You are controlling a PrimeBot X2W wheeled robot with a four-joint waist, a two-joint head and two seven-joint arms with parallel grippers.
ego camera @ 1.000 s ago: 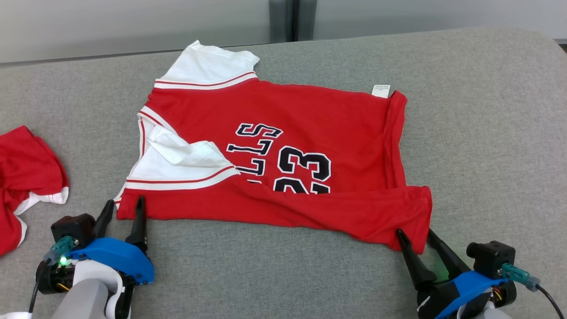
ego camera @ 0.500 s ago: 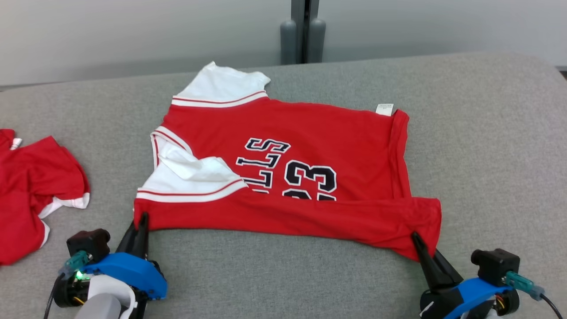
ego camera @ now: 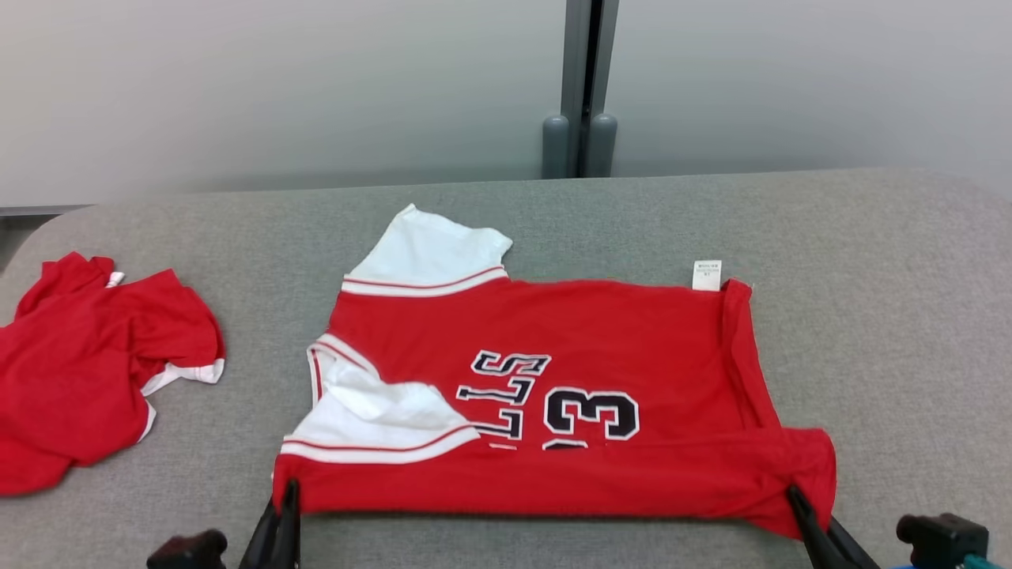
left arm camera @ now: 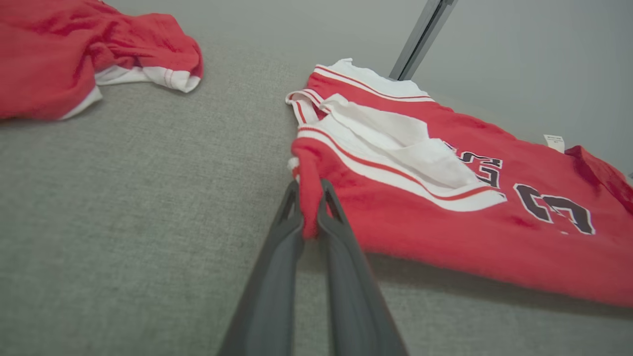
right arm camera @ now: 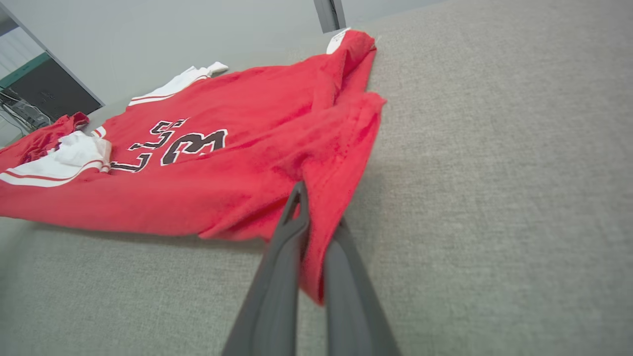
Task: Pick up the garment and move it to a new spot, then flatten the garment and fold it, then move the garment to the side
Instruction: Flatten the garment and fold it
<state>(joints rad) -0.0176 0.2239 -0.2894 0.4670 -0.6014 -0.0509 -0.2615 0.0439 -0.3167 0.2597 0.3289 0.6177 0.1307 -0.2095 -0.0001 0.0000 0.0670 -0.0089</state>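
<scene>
Red jersey [ego camera: 553, 371] lies spread at centre of grey padded surface [ego camera: 893, 300], near edge doubled over. Left gripper [left arm camera: 309, 187] pinched shut on jersey's 7 o'clock corner; right gripper [right arm camera: 319, 207] clamped on its 5 o'clock corner. Fabric looks light and limp, likely to sag and slide between grips; twin corner holds on folded edge suit it best. Second red garment [ego camera: 87, 371] crumpled at 9 o'clock, well apart.

Left gripper [left arm camera: 309, 190]: two long dark grey fingers, smooth, tapering to thin tips; right gripper [right arm camera: 319, 205] same; chunky black block [ego camera: 186, 548] beside left one, another [ego camera: 941, 537] beside right
</scene>
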